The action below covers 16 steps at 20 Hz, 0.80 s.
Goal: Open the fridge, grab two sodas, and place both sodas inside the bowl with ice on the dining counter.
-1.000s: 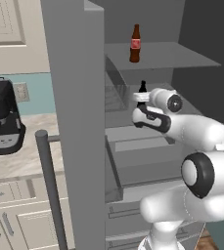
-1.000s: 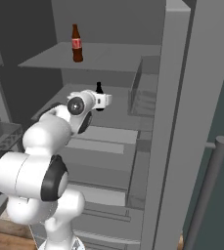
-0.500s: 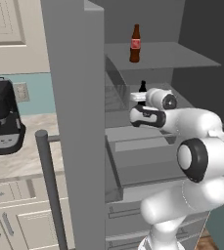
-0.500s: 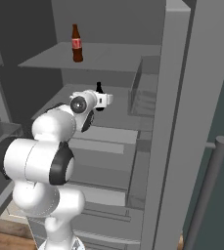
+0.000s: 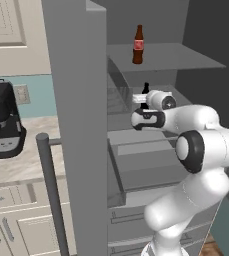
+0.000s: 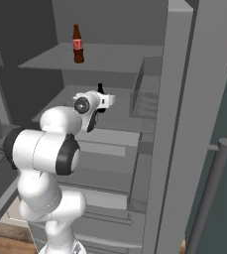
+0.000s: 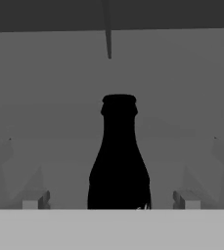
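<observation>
Fridge interior, two sodas, gripper at the middle shelf.

The fridge (image 5: 76,125) is shown with its door swung open. One soda (image 5: 138,45) is stood upright on the upper shelf (image 6: 115,57). A second soda (image 7: 119,156) is seen upright on the shelf below, centred between the fingertips (image 7: 35,200). The gripper (image 7: 111,202) is spread wide around it, with nothing gripped. A black coffee machine (image 5: 3,120) is placed on the wall counter (image 5: 16,165).
</observation>
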Motion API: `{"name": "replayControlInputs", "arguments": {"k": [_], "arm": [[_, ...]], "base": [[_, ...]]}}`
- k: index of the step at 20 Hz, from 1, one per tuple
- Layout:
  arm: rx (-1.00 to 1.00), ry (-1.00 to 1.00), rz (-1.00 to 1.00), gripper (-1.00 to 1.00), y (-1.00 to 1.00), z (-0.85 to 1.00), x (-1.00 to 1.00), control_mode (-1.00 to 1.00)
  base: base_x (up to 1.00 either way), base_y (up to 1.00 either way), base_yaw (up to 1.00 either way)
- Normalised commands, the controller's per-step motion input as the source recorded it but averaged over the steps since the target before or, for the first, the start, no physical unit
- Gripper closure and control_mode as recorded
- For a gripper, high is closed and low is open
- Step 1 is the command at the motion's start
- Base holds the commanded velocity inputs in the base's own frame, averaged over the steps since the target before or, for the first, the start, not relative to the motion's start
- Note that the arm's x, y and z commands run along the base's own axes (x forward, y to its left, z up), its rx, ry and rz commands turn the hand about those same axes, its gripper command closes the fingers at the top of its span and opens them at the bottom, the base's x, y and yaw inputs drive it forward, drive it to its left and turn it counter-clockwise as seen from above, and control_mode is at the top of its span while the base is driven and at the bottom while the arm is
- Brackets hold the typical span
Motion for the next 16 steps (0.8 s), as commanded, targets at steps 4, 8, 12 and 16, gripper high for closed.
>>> {"name": "replayControlInputs", "arguments": {"k": [4, 8, 12, 16], "arm": [[0.00, 0.00, 0.00, -1.00, -0.01, -0.03, 0.17, -1.00], [0.00, 0.00, 0.00, -1.00, -0.01, -0.04, 0.18, -1.00], [0.00, 0.00, 0.00, -1.00, 0.00, -0.04, 0.20, -1.00], [0.00, 0.00, 0.00, 1.00, 0.00, -0.06, 0.19, -1.00]], "base": [[0.00, 0.00, 0.00], [0.00, 0.00, 0.00], [0.00, 0.00, 0.00], [0.00, 0.00, 0.00]]}}
